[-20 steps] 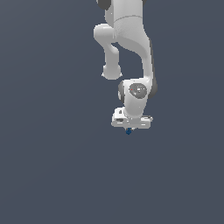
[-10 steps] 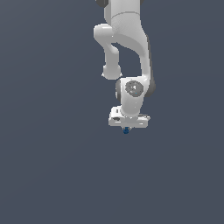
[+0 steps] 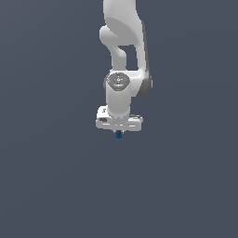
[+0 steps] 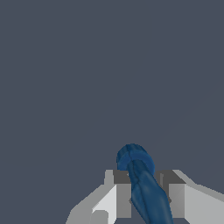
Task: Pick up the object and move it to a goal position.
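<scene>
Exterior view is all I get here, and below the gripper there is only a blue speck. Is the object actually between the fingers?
Observer: Yes. In the wrist view the dark-blue object sits between the two grey fingers of the gripper.
Operator: What shape is it?
Observer: Elongated, with a rounded, wider end sticking out past the fingertips.
Operator: Anything under it?
Observer: Only plain grey-blue ground shows beyond it; no other thing is in sight.

White arm (image 3: 122,60) vertical; object (image 3: 119,135) under tool (image 3: 119,131).
</scene>
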Robot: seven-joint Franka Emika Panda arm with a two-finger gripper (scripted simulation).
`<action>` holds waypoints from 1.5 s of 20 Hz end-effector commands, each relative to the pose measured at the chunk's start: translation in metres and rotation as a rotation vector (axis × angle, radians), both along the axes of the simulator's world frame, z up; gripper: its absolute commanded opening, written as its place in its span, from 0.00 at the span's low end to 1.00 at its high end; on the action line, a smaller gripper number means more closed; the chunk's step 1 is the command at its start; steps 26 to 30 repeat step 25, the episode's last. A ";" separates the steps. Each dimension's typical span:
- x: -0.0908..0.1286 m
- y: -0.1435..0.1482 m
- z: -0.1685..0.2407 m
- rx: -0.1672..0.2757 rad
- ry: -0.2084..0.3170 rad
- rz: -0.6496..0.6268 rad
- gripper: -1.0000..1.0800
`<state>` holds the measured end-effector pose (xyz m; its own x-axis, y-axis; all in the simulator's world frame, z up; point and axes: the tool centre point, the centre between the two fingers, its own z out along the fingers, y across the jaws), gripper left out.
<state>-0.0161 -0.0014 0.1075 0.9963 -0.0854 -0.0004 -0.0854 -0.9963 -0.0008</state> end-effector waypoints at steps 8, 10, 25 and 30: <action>0.010 -0.104 0.069 0.000 0.000 0.000 0.00; 0.013 -0.124 0.082 0.000 0.000 0.000 0.00; 0.024 -0.186 0.123 -0.001 0.000 0.000 0.00; 0.024 -0.186 0.123 -0.001 0.000 0.000 0.00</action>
